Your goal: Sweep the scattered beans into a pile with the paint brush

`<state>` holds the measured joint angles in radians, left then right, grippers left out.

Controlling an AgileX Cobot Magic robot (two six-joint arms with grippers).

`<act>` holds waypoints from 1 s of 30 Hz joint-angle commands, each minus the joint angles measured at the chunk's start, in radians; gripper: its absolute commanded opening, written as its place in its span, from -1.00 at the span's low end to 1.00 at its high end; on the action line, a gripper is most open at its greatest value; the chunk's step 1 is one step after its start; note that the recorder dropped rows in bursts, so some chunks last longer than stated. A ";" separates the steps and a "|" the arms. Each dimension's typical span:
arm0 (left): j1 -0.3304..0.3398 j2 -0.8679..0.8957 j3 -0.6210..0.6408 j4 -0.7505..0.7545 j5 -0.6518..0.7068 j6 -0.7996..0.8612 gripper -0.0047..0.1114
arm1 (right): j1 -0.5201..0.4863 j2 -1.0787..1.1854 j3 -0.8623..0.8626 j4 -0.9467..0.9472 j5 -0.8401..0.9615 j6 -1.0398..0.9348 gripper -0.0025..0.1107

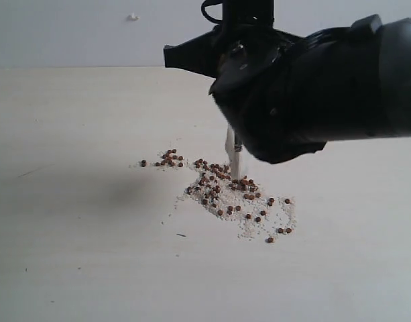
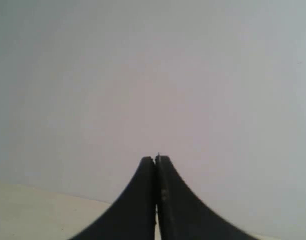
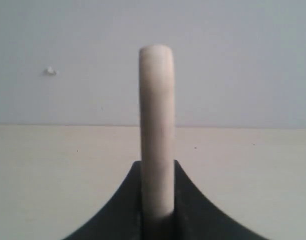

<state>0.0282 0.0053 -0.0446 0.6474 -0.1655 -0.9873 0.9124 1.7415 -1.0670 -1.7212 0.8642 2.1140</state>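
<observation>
My right gripper (image 3: pixel 156 167) clamps the paint brush (image 3: pixel 156 115) upright; I should sweep outlying beans (image 1: pixel 168 159) lightly toward the pile (image 1: pixel 218 186).

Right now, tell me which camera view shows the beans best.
The exterior view: the beans lie scattered on the table around the paint brush tip. The left wrist view shows none, only the shut left gripper and wall. The right wrist view shows none either, just the brush handle in the right gripper.

Smooth, matt paint brush (image 3: pixel 156 130)
</observation>
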 commanded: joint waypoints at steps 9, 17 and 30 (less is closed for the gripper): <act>0.001 -0.005 0.006 0.004 0.000 -0.006 -0.92 | 0.169 0.029 -0.023 -0.023 0.141 0.012 -0.96; 0.001 -0.005 0.006 0.004 0.000 -0.006 -0.92 | 0.236 0.190 -0.201 -0.023 0.153 0.012 -0.96; 0.001 -0.005 0.006 0.004 0.000 -0.006 -0.92 | 0.256 0.491 -0.564 -0.023 0.288 0.012 -0.96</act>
<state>0.0282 0.0053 -0.0446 0.6474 -0.1655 -0.9873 1.1679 2.1904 -1.5607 -1.7317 1.1300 2.1248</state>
